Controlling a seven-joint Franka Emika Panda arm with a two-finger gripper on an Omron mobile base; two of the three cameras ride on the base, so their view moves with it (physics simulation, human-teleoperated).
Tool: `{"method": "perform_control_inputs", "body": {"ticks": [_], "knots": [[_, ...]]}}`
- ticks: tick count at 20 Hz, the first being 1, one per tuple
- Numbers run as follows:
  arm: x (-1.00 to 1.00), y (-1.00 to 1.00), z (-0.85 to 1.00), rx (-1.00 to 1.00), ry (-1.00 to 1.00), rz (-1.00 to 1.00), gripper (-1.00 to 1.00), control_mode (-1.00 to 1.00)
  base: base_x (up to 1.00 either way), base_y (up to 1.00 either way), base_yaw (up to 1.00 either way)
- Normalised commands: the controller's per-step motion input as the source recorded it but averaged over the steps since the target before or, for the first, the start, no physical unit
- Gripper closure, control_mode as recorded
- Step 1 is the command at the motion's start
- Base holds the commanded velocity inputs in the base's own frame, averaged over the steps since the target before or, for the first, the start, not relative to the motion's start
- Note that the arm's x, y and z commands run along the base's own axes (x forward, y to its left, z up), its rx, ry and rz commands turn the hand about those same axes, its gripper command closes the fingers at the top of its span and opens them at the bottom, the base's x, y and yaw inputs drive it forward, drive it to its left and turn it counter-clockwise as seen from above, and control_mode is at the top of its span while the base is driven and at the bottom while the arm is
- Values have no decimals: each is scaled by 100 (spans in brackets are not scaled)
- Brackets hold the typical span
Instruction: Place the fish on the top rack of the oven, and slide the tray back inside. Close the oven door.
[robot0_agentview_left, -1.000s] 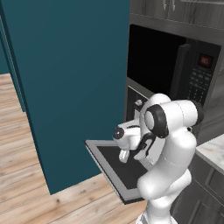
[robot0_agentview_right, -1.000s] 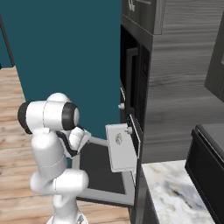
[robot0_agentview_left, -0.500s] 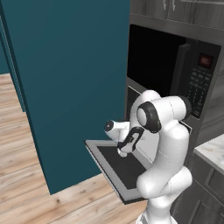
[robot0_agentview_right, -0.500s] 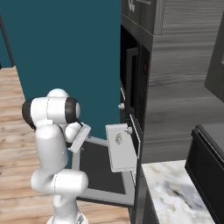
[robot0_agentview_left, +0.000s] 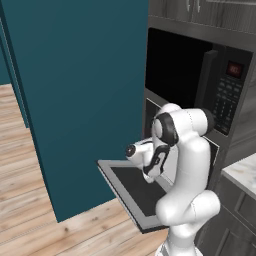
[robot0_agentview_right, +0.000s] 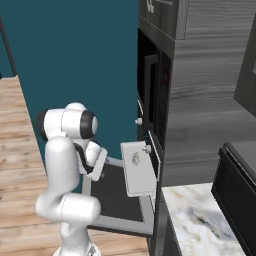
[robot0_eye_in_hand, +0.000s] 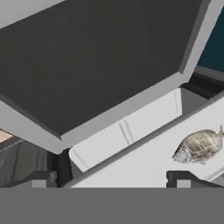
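Observation:
The oven door (robot0_agentview_left: 125, 187) (robot0_agentview_right: 112, 200) lies open and flat in front of the oven (robot0_agentview_right: 154, 145). The pale tray (robot0_agentview_right: 139, 177) (robot0_eye_in_hand: 144, 164) sticks out over the door, and the fish (robot0_agentview_right: 135, 159) (robot0_eye_in_hand: 199, 145) lies on it near its outer end. My gripper (robot0_agentview_right: 99, 167) (robot0_eye_in_hand: 111, 179) hangs open and empty above the door, left of the tray and a short way from the fish. The door's dark glass (robot0_eye_in_hand: 87, 57) spreads across the upper hand view. My own arm hides the oven cavity in the left base view.
A tall teal cabinet side (robot0_agentview_left: 75, 90) stands close on the left of the door. A black microwave (robot0_agentview_left: 200, 85) sits above the oven. To the right are a marble counter (robot0_agentview_right: 200, 220) and a black countertop oven (robot0_agentview_right: 237, 175). Wooden floor (robot0_agentview_left: 30, 220) lies below the door.
The arm has straightened up and the hand has moved slightly toward the oven, still open. The tray, fish and door have not moved.

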Motion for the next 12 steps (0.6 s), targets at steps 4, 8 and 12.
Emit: {"method": "perform_control_inputs", "body": {"ticks": [4,8,12], "knots": [[9,-64,-42,0,19,20,-100,-100,0,0,0],[41,-50,-56,-1,19,21,-100,-100,0,0,0],[55,-43,-73,-4,15,24,-100,-100,0,0,0]]}}
